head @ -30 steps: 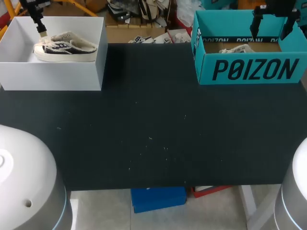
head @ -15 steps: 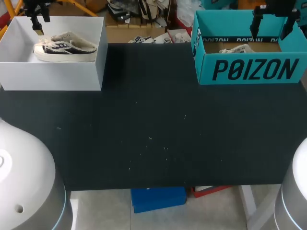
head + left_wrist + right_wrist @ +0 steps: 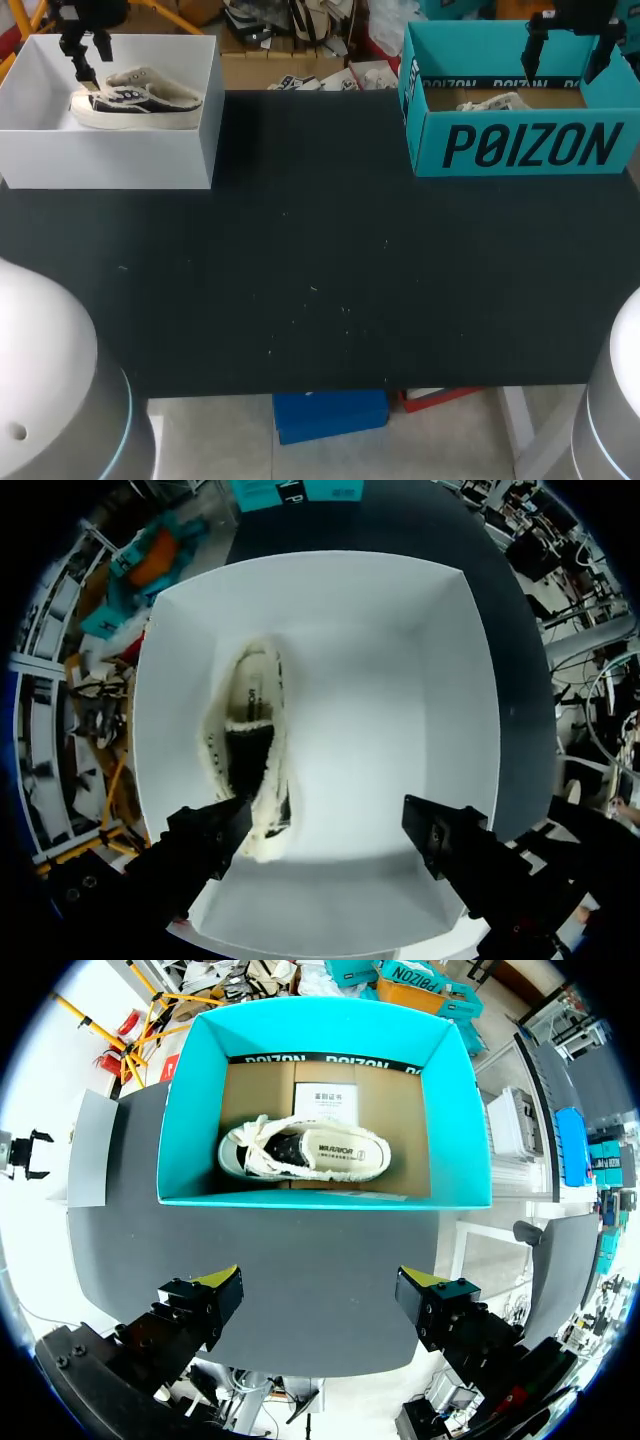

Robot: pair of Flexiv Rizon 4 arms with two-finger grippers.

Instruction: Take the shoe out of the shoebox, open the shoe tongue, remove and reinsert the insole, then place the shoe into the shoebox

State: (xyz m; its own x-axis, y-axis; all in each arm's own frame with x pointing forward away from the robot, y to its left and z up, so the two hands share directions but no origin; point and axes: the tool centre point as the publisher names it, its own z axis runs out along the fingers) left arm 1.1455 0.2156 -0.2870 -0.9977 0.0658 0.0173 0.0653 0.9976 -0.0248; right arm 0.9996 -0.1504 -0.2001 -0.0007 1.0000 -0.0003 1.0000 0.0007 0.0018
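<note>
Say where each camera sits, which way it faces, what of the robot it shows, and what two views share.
Head view: above and behind the robot, looking down on the table; left gripper and right gripper show.
Left wrist view: on the left wrist, looking down into the white box at the dark shoe; its open gripper shows.
Right wrist view: likewise, into the teal box at the pale shoe.
Shared: the white box, in head and left wrist views.
</note>
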